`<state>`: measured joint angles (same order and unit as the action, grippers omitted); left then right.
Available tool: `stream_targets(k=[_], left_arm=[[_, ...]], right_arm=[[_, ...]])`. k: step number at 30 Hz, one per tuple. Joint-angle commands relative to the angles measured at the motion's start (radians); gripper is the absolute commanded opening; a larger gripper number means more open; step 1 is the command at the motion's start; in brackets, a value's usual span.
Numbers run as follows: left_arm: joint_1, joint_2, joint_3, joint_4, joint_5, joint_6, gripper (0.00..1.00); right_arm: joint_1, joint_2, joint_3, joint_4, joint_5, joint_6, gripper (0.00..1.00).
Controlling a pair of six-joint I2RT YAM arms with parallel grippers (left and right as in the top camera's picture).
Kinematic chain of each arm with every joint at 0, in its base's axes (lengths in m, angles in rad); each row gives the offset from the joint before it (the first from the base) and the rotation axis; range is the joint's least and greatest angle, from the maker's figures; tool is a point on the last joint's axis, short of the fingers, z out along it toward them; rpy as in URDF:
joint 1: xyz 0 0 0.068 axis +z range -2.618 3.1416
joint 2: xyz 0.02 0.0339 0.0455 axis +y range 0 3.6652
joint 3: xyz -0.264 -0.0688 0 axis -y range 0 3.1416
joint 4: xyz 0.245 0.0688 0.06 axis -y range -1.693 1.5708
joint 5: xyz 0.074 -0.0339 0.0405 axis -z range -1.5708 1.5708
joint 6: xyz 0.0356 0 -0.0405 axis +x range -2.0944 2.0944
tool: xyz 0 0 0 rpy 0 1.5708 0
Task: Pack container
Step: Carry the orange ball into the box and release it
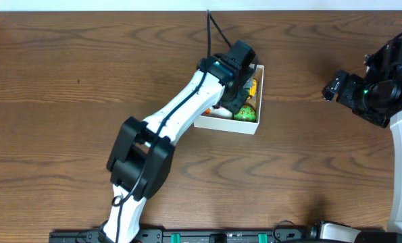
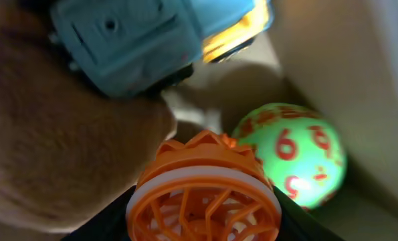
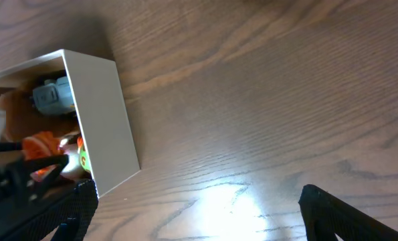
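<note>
On your wooden table (image 1: 52,81), the container (image 1: 228,125) sits directly beneath your left gripper (image 1: 238,100), well apart from your wide-open, empty right gripper (image 1: 330,90); the left is opening to release an orange toy (image 2: 202,194) beside a green ball (image 2: 292,157).

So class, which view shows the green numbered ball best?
Left wrist: the green ball is close, its red numbers readable. Overhead shows it tiny in the container; right wrist shows only a green sliver past the wall.
</note>
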<state>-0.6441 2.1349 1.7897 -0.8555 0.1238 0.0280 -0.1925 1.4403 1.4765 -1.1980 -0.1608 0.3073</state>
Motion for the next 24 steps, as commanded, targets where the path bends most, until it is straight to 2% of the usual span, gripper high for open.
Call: stream_targets(k=[1,4,6,12,16,22,24], left_arm=[[0.013,-0.020,0.006,0.009,-0.039,-0.003,0.69],[0.021,-0.026,0.013,-0.013,-0.039,-0.001,0.84],[0.027,-0.040,0.037,-0.051,-0.039,0.002,0.86],[0.043,-0.190,0.105,-0.166,-0.129,0.001,0.87],[0.063,-0.349,0.114,-0.230,-0.179,-0.004,0.87],[0.137,-0.600,0.114,-0.375,-0.340,-0.064,0.88],[0.183,-0.665,0.114,-0.441,-0.405,-0.108,0.92]], right_arm=[[-0.005,0.003,-0.003,-0.002,-0.001,0.003,0.99],[-0.005,0.003,-0.003,-0.003,-0.001,0.003,0.99],[-0.005,0.003,-0.003,-0.003,-0.001,0.003,0.99],[-0.005,0.003,-0.003,0.001,-0.001,0.002,0.99],[-0.003,-0.002,-0.003,0.031,-0.040,-0.113,0.99],[-0.003,-0.079,-0.003,0.115,-0.299,-0.294,0.99],[-0.003,-0.122,-0.003,0.132,-0.381,-0.351,0.99]])
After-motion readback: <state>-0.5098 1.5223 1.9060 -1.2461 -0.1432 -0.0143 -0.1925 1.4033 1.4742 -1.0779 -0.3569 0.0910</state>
